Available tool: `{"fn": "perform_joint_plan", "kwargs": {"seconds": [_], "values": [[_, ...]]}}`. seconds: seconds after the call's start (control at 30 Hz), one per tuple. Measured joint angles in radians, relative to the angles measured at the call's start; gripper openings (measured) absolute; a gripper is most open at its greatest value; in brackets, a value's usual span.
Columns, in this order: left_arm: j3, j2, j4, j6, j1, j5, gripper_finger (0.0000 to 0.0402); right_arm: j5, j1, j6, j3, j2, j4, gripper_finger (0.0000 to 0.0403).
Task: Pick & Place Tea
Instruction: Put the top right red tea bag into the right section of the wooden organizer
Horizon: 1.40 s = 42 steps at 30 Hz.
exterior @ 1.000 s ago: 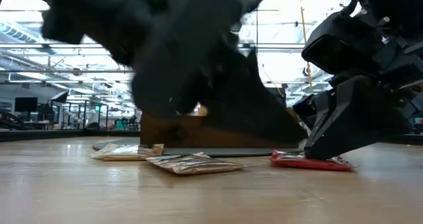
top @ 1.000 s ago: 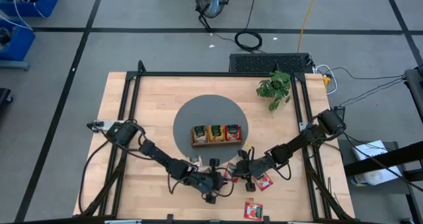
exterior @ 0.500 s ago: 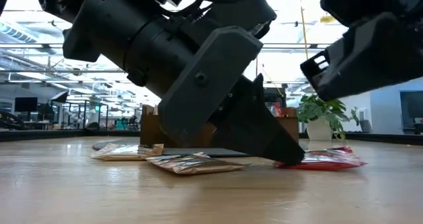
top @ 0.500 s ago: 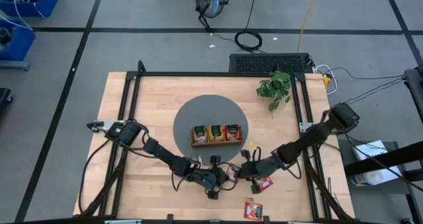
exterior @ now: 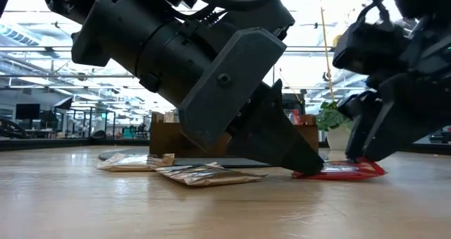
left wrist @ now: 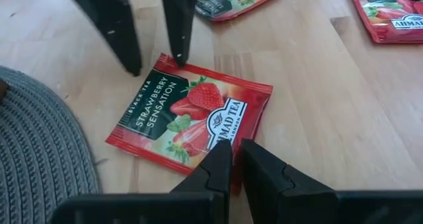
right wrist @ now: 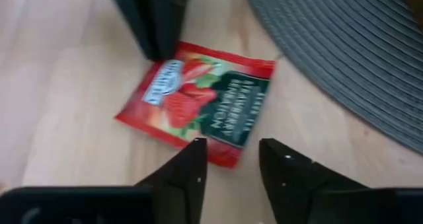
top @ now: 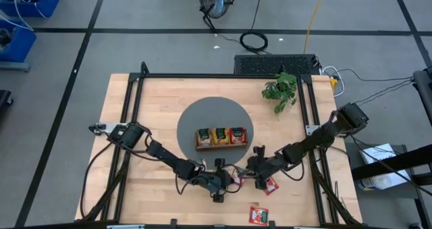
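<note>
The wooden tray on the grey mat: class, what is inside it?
The wooden tray holds tea packets: beige-brown, orange-yellow and red, one colour per compartment. How many are stacked in each cannot be seen.

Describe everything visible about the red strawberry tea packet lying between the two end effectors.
The strawberry packet is a flat, glossy red rectangle printed with strawberries, a dark green panel reading "Strawberry Sensation" and an Ahmad Tea logo. It lies face up on the wooden table, beside the grey mat. The left end effector, fingers nearly together, presses on one edge. The right end effector, fingers apart, sits at the opposite edge, one fingertip seemingly touching the packet. Nothing grips it.
</note>
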Motion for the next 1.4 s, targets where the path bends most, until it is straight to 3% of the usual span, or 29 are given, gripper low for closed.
{"fn": "perform_joint_plan", "kwargs": {"seconds": [0.2, 0.27, 0.37, 0.57, 0.77, 1.2, 1.4], "values": [[0.0, -0.001, -0.01, -0.004, 0.002, 0.021, 0.0042, -0.041, -0.044, 0.059, 0.0, -0.018, -0.009, 0.0178], [0.0, -0.001, -0.01, -0.006, 0.002, 0.021, 0.0042, -0.11, -0.06, 0.107, 0.0, -0.024, -0.012, 0.0185], [0.0, -0.001, -0.01, -0.007, 0.003, 0.022, 0.0042, -0.229, -0.079, 0.193, 0.0, -0.026, -0.003, 0.0185], [-0.001, -0.001, -0.01, -0.023, 0.009, 0.028, 0.0042, -0.314, -0.111, 0.246, -0.026, -0.027, 0.013, 0.0169], [-0.002, 0.001, 0.0, -0.021, 0.009, 0.028, 0.0042, -0.34, -0.154, 0.269, -0.086, -0.028, 0.136, 0.0165], [-0.003, 0.003, 0.04, -0.018, 0.023, 0.028, 0.0042, -0.395, -0.17, 0.298, -0.106, 0.013, 0.196, 0.0163], [-0.003, 0.03, 0.099, -0.011, 0.027, 0.022, 0.0042, -0.394, -0.17, 0.237, -0.106, 0.014, 0.192, 0.0119]]}}
